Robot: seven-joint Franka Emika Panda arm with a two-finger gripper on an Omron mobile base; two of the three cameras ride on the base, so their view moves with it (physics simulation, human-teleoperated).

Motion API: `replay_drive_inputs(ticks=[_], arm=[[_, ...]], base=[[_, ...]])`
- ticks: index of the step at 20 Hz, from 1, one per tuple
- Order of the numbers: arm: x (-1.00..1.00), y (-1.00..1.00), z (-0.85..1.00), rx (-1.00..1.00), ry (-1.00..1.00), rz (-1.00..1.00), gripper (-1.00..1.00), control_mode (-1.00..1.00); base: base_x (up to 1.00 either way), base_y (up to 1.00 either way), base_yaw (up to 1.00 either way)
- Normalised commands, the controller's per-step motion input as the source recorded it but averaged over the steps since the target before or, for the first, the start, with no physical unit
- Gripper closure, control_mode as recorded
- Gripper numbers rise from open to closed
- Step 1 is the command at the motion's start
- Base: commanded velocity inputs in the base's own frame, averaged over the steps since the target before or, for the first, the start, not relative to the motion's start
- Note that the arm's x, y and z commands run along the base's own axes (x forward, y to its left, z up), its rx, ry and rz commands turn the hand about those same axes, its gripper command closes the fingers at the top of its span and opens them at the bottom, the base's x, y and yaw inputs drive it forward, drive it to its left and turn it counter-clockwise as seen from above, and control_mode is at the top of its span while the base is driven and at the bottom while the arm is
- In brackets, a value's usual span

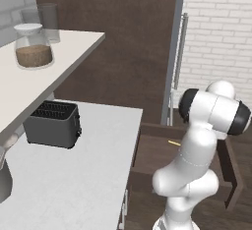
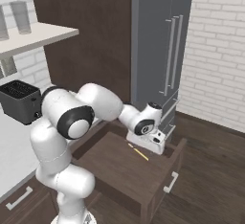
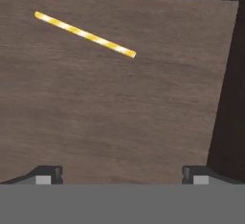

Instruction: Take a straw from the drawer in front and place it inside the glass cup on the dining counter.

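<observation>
The drawer (image 2: 177,162) stands pulled out, dark brown wood, with a bare floor (image 3: 119,113). The straw (image 2: 138,152) lies flat on that floor, thin and yellow with pale stripes. In the hand view the straw (image 3: 85,35) lies slanted at the upper left. A short bit of the straw (image 1: 173,143) shows past my arm in the left base view. My gripper (image 2: 154,143) hangs low over the drawer's far side, beside the straw and apart from it. My gripper (image 3: 122,175) is open, fingertips (image 3: 48,174) wide apart with nothing between them. The glass cup and the dining counter are out of view.
A black toaster (image 1: 52,123) sits on the white worktop (image 1: 78,185) left of the drawer. A lidded jar (image 1: 33,45) and frosted glasses (image 2: 21,17) stand on a higher white ledge. A tall grey cabinet (image 2: 158,41) with long handles rises behind the drawer.
</observation>
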Motion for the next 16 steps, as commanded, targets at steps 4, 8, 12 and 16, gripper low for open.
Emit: replay_drive_inputs(ticks=[4,8,12,16], arm=[[0.29,0.13,-0.02,-0.18,-0.01,0.32,-1.00,-1.00],[0.30,-0.02,-0.15,-0.07,0.00,0.28,-1.00,-1.00],[0.08,-0.09,-0.42,0.00,0.00,0.24,-1.00,-1.00],[0.16,-0.15,-0.46,0.01,0.00,0.20,-1.00,-1.00]], base=[[0.00,0.00,0.00],[0.00,0.00,0.00],[0.00,0.00,0.00],[0.00,0.00,0.00]])
